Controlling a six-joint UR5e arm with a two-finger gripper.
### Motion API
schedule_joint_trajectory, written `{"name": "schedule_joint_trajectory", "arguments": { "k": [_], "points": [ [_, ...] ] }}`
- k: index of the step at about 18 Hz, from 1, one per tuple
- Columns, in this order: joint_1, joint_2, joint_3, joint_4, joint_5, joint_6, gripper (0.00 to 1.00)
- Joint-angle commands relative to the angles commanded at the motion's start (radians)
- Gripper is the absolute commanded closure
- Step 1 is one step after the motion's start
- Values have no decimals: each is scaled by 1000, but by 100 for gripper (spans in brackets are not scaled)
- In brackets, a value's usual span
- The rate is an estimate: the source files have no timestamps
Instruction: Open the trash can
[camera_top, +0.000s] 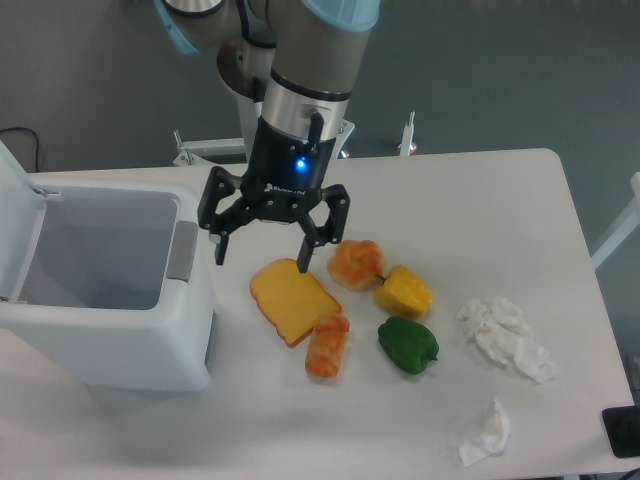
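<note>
The trash can (120, 340) is a big white boxy bin at the table's left edge. Its lid (18, 215) is swung up and back on the left side, so the hollow inside shows. A grey push tab (182, 250) sits on the right rim. My gripper (261, 256) hangs open just right of the bin, fingers pointing down with nothing between them. The left fingertip is a short way from the grey tab and clear of it; the right fingertip is above the far edge of the toast slice.
A toast slice (292, 300), croissant (328, 346), bun (356, 262), yellow pepper (404, 292) and green pepper (407, 345) lie in the table's middle. Crumpled tissues (505, 337) and another wad (485, 432) lie at the right. A metal bracket (190, 152) stands at the back edge.
</note>
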Motion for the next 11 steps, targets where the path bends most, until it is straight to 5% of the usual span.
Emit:
{"name": "schedule_joint_trajectory", "arguments": {
  "k": [11],
  "points": [
    [-1,-9,-9,-6,328,288,0]
  ]
}}
